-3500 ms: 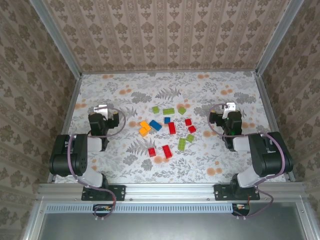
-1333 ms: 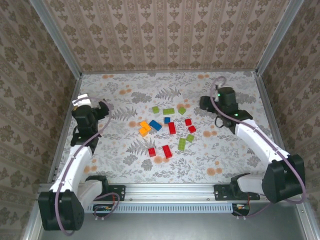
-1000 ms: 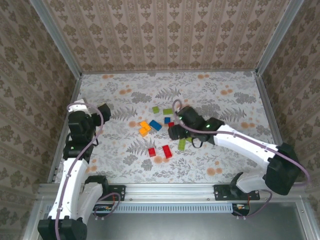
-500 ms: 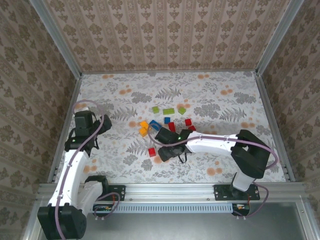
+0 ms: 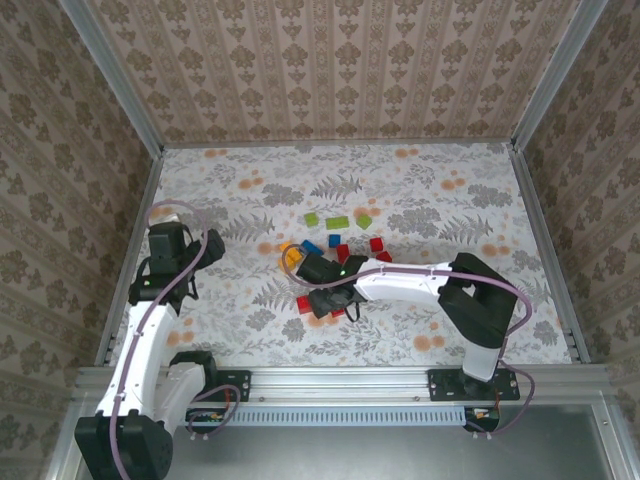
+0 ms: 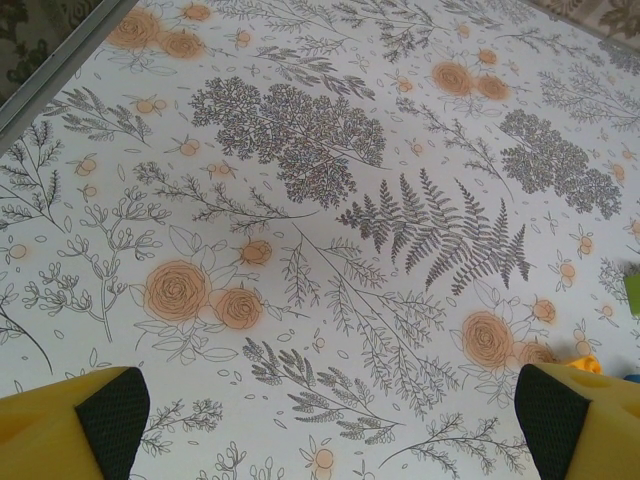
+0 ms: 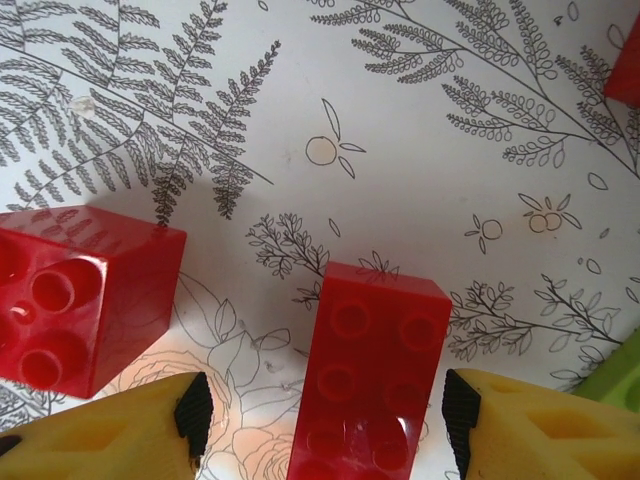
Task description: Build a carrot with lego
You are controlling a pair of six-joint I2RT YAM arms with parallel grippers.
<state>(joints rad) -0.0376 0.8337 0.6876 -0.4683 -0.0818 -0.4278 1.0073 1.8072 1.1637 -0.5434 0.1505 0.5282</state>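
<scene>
Loose lego in green, blue, red and orange lie scattered mid-table; the carrot is out of view. My right gripper is down over the front red bricks. In the right wrist view it is open astride a red oblong brick. The right pad is almost at the brick's side and the left pad stands well clear. A red square brick lies just left of it. My left gripper hovers at the table's left, open over bare cloth.
A green brick lies close by the right finger and another red brick further off. An orange brick and a green one peek in at the left wrist view's right edge. Metal rails bound the table.
The right arm swung from the far right down over the front red bricks and its jaws have narrowed around the oblong one. The left arm rose at the left, then held still.
</scene>
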